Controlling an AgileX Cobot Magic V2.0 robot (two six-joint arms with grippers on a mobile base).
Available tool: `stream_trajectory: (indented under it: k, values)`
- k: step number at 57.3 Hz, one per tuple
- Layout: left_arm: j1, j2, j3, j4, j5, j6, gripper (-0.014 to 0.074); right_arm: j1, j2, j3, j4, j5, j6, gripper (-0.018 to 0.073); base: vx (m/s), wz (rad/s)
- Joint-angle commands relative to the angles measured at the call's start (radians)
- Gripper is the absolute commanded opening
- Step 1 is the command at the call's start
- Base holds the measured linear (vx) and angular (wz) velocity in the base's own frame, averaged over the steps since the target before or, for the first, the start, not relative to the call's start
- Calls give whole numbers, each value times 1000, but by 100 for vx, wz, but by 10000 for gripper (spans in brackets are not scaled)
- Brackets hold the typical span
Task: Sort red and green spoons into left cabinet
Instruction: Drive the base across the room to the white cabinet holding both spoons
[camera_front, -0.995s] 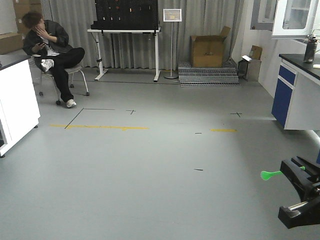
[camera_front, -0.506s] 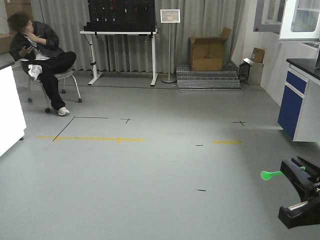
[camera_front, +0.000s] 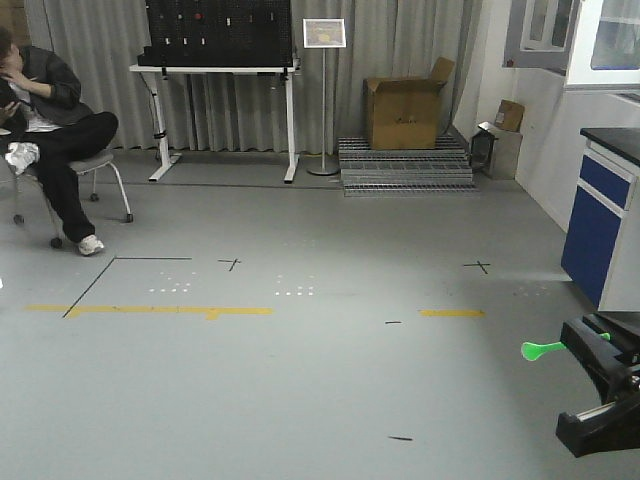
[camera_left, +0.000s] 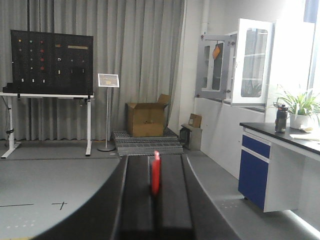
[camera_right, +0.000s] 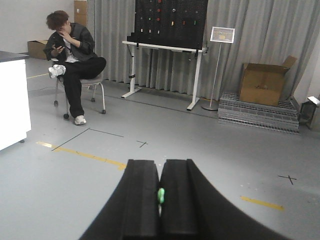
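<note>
The green spoon (camera_front: 540, 349) sticks out leftward from my right gripper (camera_front: 580, 345) at the lower right of the front view, above the grey floor. In the right wrist view the gripper (camera_right: 160, 165) is shut, with a bit of the green spoon (camera_right: 160, 196) showing in the slit between its pads. My left gripper (camera_left: 151, 159) is shut on the red spoon (camera_left: 155, 172), which stands edge-on between the pads. The left gripper does not show in the front view. The left cabinet is in view at the upper right.
A person (camera_front: 45, 120) sits on a chair at the far left. A pegboard table (camera_front: 215, 70), a sign stand (camera_front: 323, 40), a cardboard box (camera_front: 403, 100) on metal grating (camera_front: 405, 165) line the back. A blue-fronted counter (camera_front: 605, 215) stands on the right.
The whole room view has shifted: the seated person and pegboard table slid left, the white counter at left left the frame, floor marks moved down. Both grippers hold as before.
</note>
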Motion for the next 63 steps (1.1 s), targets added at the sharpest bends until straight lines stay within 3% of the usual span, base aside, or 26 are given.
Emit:
stream_trajectory:
  k: [1,63]
  values:
    - [-4,0,-27,-20,-60,-6,-6,-1,-16,-28,15,-72,-2,-4,57,-9]
    - [-4,0,-27,-20,-59,-6,-6,-1,-16,-28,13,-72,-2,-4,63,-5]
